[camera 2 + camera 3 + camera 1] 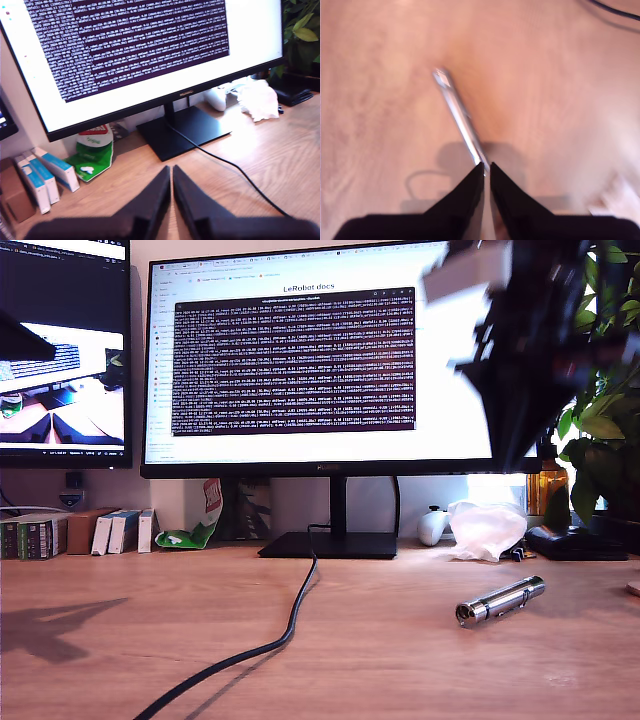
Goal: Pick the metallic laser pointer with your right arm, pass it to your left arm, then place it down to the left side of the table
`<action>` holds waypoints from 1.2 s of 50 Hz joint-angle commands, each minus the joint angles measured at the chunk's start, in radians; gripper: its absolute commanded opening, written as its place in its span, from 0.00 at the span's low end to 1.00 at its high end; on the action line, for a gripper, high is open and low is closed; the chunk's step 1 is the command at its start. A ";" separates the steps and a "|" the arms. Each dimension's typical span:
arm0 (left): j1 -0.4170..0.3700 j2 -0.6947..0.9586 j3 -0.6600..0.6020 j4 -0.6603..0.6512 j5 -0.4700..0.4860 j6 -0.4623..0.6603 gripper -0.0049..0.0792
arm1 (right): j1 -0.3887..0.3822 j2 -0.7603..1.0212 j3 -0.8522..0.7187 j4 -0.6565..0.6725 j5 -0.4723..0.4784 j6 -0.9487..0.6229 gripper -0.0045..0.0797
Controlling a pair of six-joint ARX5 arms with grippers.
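Note:
The metallic laser pointer (500, 600) lies flat on the wooden table (400, 670), toward the exterior view's right. In the second wrist view it shows as a slim silver rod (457, 112) on the wood. My second gripper (486, 167) hangs above it, shut, with nothing held. The jaw tips hide the pointer's near end. A blurred black arm (510, 350) hangs high at the exterior view's upper right, above the pointer. My first gripper (171, 172) is shut and empty, up over the table and facing the monitor.
A large monitor (320, 360) on a black stand (330, 543) fills the back. A black cable (290, 625) runs from the stand to the front edge. Crumpled white tissue (487, 530) and a plant (605, 420) are at the exterior view's back right, small boxes (120, 532) at its back left.

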 commanded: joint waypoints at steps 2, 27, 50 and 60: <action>-0.001 0.004 -0.002 -0.005 0.011 0.005 0.03 | -0.001 0.026 -0.004 -0.005 0.000 -0.010 0.04; -0.001 0.004 -0.002 -0.048 0.010 0.005 0.03 | -0.019 0.050 -0.029 -0.016 -0.104 0.002 0.42; -0.001 0.004 -0.002 -0.049 0.010 0.005 0.03 | -0.043 0.067 -0.114 0.036 -0.068 0.002 0.53; -0.001 0.004 -0.002 -0.062 0.010 0.005 0.03 | -0.043 0.114 -0.114 0.072 -0.042 0.002 0.58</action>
